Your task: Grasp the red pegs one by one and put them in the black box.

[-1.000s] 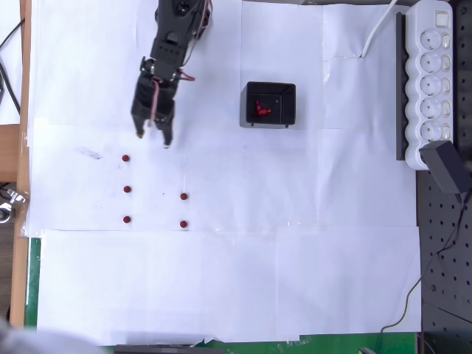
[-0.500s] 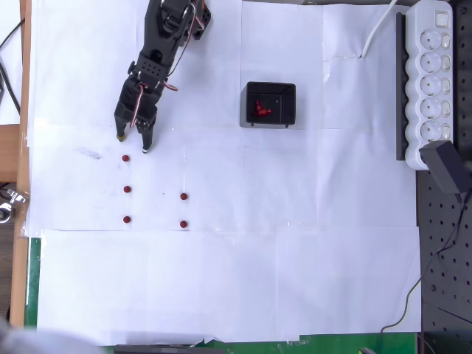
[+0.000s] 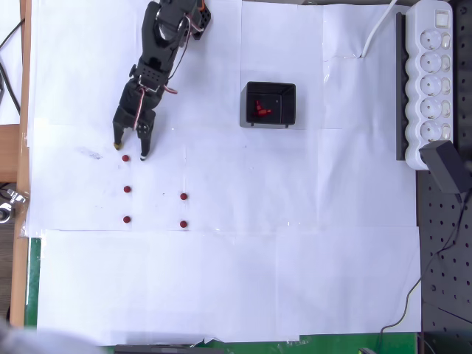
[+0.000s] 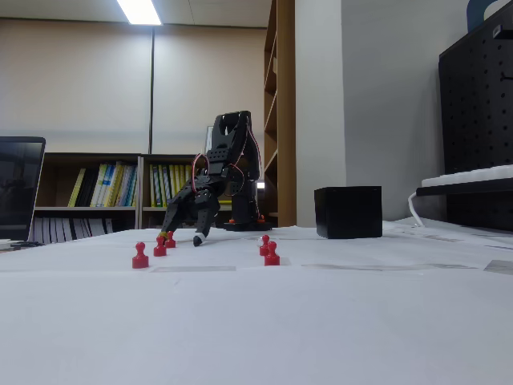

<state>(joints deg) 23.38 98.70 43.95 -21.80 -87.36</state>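
We see a black arm (image 3: 158, 55) built of blocky, angular segments, with thin red and white cables looping along its joints in the overhead and fixed views. Its gripper (image 3: 130, 151) ends in two slim dark fingers; one fingertip looks pale or white (image 4: 197, 240), the other yellowish (image 3: 118, 147).

Overhead view: five red pegs (image 3: 127, 189) stand on the table (image 3: 221, 287) at left, three in a column, two in a shorter column to their right. Gripper (image 3: 130, 150) sits just above the topmost peg of the left column. Black box (image 3: 270, 104) lies well right of it, holding pegs. Power strip (image 3: 431, 81) at the right edge.
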